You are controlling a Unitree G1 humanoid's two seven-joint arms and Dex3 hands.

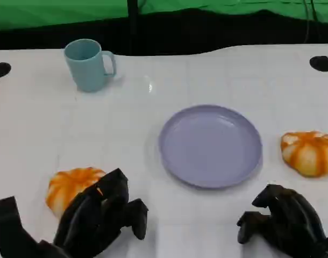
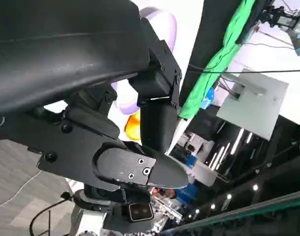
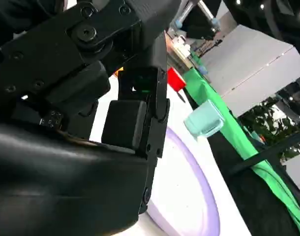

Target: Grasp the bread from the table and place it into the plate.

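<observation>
Reach the left hand (image 1: 102, 217), fingers curled and holding nothing, over the lower-left bread (image 1: 72, 186), close gently, then lift toward the center plate (image 1: 177, 161).

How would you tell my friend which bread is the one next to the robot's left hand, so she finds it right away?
Start at the round purple plate in the middle of the white table. Look toward the near corner on the robot's left side, where its black left hand hovers; the orange-and-white striped bread sits right beside it. The other bread lies alone on the plate's opposite side.
</observation>
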